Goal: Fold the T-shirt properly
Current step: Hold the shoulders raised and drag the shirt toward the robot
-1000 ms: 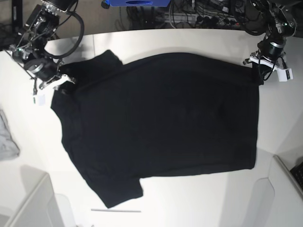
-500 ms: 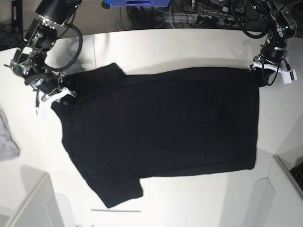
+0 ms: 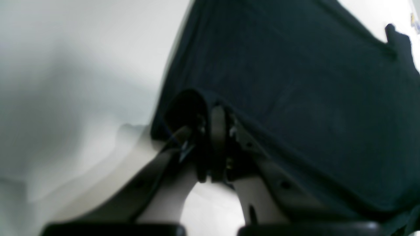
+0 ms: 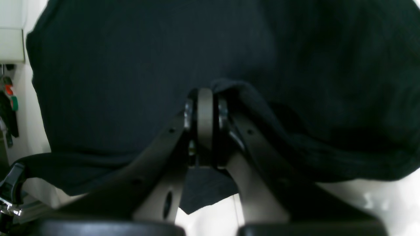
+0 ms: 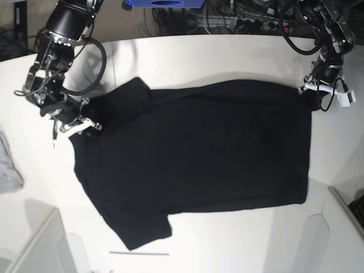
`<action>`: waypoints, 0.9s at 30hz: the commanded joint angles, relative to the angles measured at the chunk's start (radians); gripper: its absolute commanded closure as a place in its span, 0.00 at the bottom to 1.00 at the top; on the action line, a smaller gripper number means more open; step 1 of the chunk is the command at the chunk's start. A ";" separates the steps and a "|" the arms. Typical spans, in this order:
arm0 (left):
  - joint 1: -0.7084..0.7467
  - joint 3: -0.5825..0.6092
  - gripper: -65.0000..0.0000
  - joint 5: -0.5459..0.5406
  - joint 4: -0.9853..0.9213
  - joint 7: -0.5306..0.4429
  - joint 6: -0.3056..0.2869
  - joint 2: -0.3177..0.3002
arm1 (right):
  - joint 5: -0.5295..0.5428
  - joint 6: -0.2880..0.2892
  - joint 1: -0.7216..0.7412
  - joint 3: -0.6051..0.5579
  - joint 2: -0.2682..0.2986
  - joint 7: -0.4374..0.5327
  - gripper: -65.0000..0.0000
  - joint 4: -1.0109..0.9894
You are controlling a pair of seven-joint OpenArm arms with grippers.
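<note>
Left pincer (image 3: 215, 131) and right pincer (image 4: 205, 108) each clamped on soft matte black T-shirt (image 5: 193, 159), seemingly its corners

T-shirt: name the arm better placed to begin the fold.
Neither alone: the left pincer and the right pincer are each shut on a far corner of the T-shirt, so, likely, both carry that edge over together.

T-shirt (image 5: 199, 153): plain black, no print showing. Table (image 5: 227, 57): white. Cloth (image 5: 8, 168) at left edge: light grey.
</note>
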 commanded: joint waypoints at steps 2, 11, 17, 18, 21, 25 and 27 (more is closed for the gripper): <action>-0.008 -0.004 1.00 -0.014 0.004 -0.019 -0.001 -0.012 | 0.020 0.001 0.037 0.002 0.009 0.016 1.00 0.017; -0.056 0.006 1.00 -0.015 -0.010 -0.019 0.075 -0.020 | 0.020 -0.001 0.082 0.002 0.017 0.016 1.00 -0.009; -0.071 0.006 1.00 -0.015 -0.013 -0.019 0.078 -0.021 | 0.020 -0.001 0.108 0.002 0.023 0.016 1.00 -0.038; -0.072 0.006 1.00 -0.015 -0.013 -0.019 0.078 -0.023 | 0.020 -0.001 0.111 0.002 0.023 0.016 1.00 -0.038; -0.094 0.006 1.00 -0.014 -0.015 -0.017 0.081 -0.023 | 0.020 -0.001 0.136 0.002 0.023 0.016 1.00 -0.052; -0.108 0.007 1.00 -0.014 -0.034 -0.017 0.126 -0.026 | 0.019 -0.001 0.162 0.002 0.023 0.016 1.00 -0.087; -0.109 0.030 1.00 -0.014 -0.041 -0.017 0.129 -0.043 | 0.019 -0.001 0.168 0.000 0.023 0.016 1.00 -0.095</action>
